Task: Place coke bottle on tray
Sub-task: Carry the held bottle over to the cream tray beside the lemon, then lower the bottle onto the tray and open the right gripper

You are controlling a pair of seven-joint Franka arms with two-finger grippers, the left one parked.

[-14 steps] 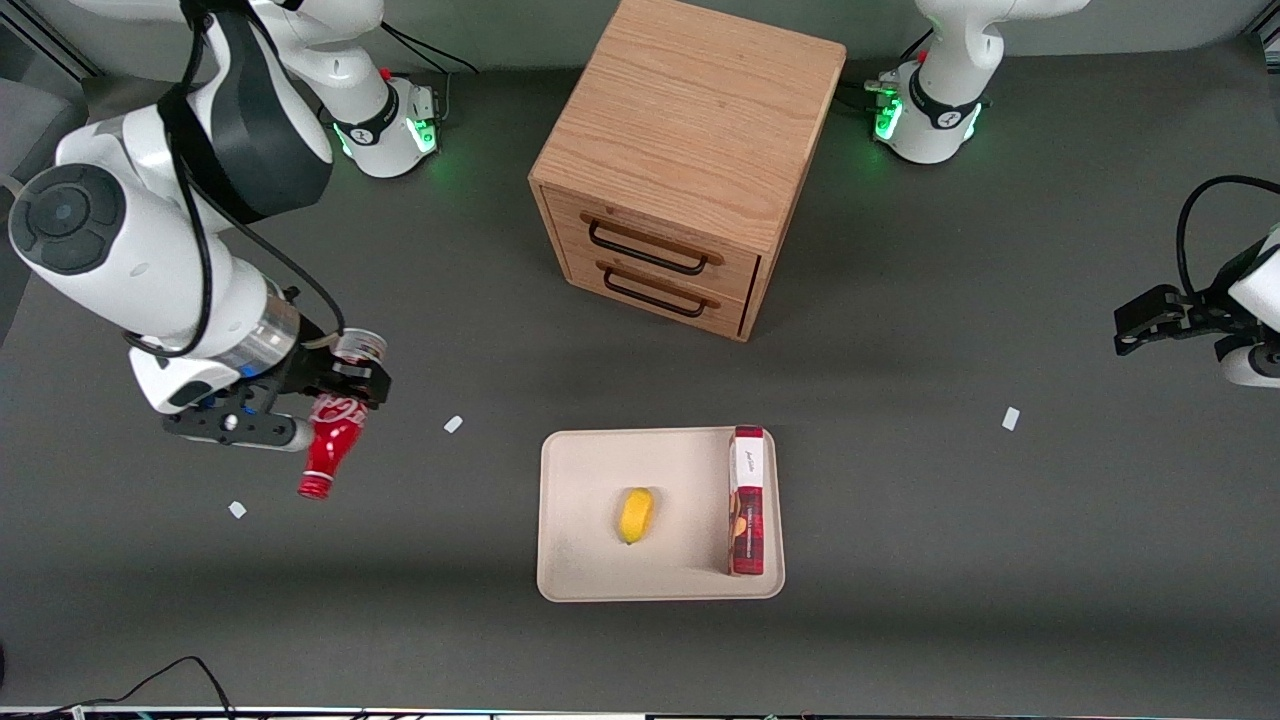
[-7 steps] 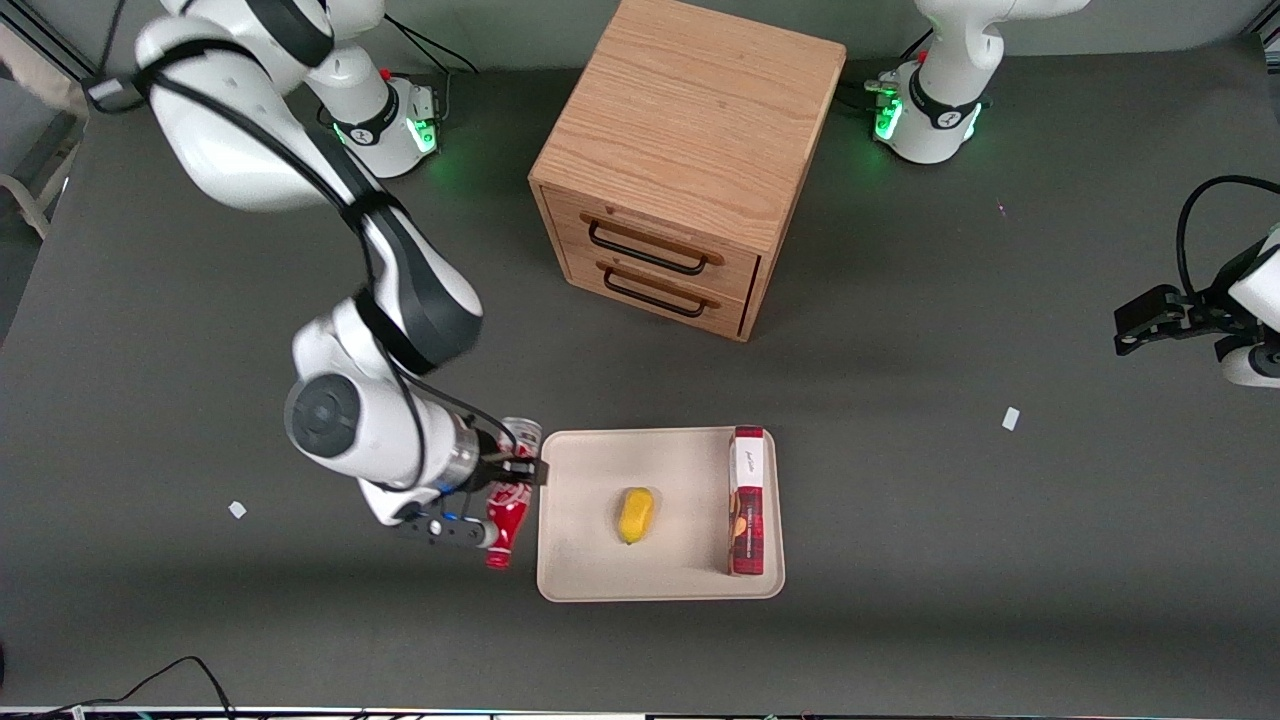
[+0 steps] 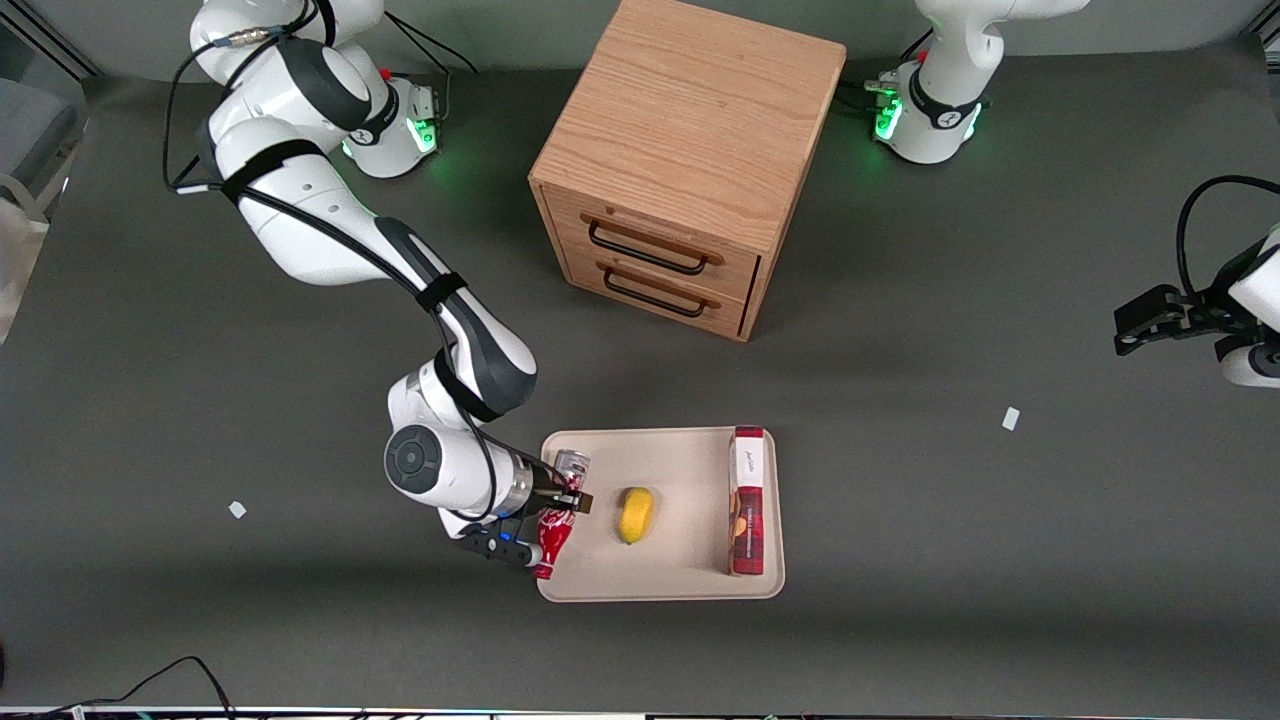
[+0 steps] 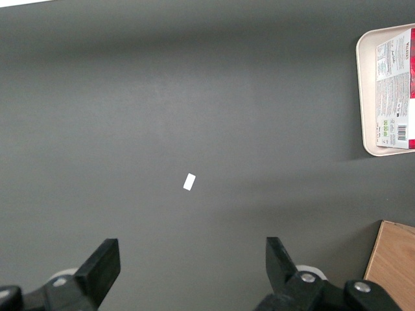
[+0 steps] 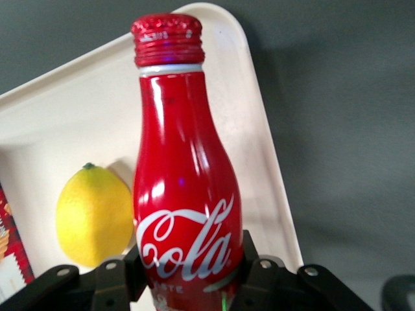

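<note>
I've swung the gripper [image 3: 552, 512] in from the working arm's end of the table to the tray's [image 3: 660, 590] edge, its fingers clamped on the coke bottle [image 3: 555, 525] held above the rim, unreleased, with a lemon [image 3: 635, 514] close beside and a red-and-white box [image 3: 747, 500] farther along.

Red coke bottle [image 3: 553, 530] lies tilted, apparently above the cream tray's [image 3: 680, 588] edge.

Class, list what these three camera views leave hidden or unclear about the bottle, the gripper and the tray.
- Coke bottle: base cut off in the right wrist view; front view cannot show if it touches the tray.
- Gripper: fingertips hidden by the bottle.
- Box: cut off in the left wrist view.
- Lemon: underside hidden.
</note>
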